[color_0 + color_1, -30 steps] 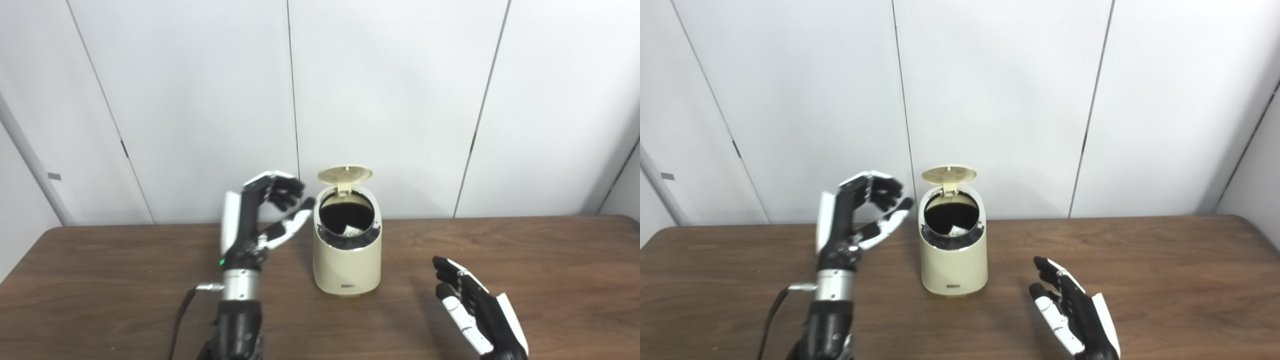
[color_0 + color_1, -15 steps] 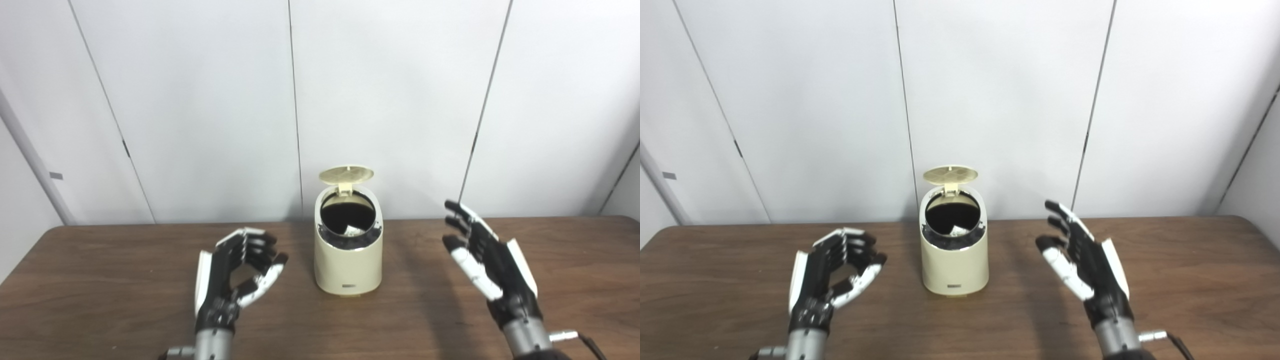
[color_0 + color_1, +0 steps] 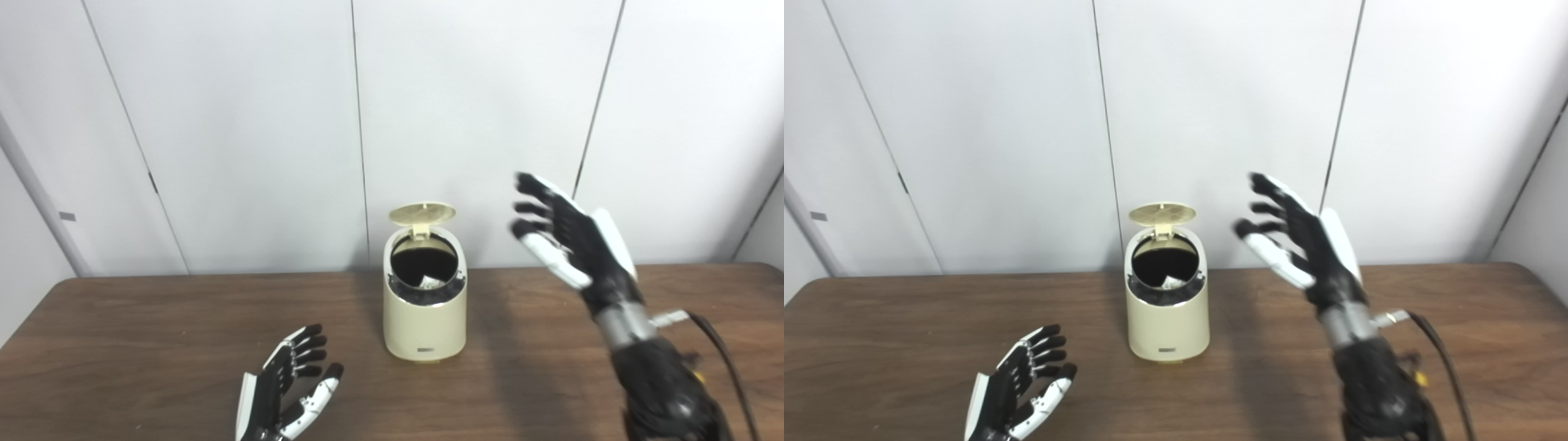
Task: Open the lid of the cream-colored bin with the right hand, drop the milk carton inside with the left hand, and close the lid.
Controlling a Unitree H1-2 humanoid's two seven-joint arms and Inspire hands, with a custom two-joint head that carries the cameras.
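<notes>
The cream-colored bin (image 3: pixel 424 306) stands upright on the brown wooden table (image 3: pixel 122 331), toward its far edge and about midway between the table's left and right ends, close to the white panelled wall (image 3: pixel 245 122) behind. Its round lid (image 3: pixel 422 214) is tipped up and back on the rear hinge, leaving the dark mouth open, and a pale corner of the milk carton (image 3: pixel 430 282) shows low inside, against the near rim. The right hand (image 3: pixel 566 236) is raised above the table to the right of the bin, at about the lid's height, released with fingers spread and holding nothing; a clear gap lies between its fingertips and the lid. The left hand (image 3: pixel 288 392) is low near the table's front edge, left of and nearer than the bin, palm facing inward, fingers loosely apart and empty. Bare tabletop stretches wide on both sides of the bin, out to the left corner and the right edge
</notes>
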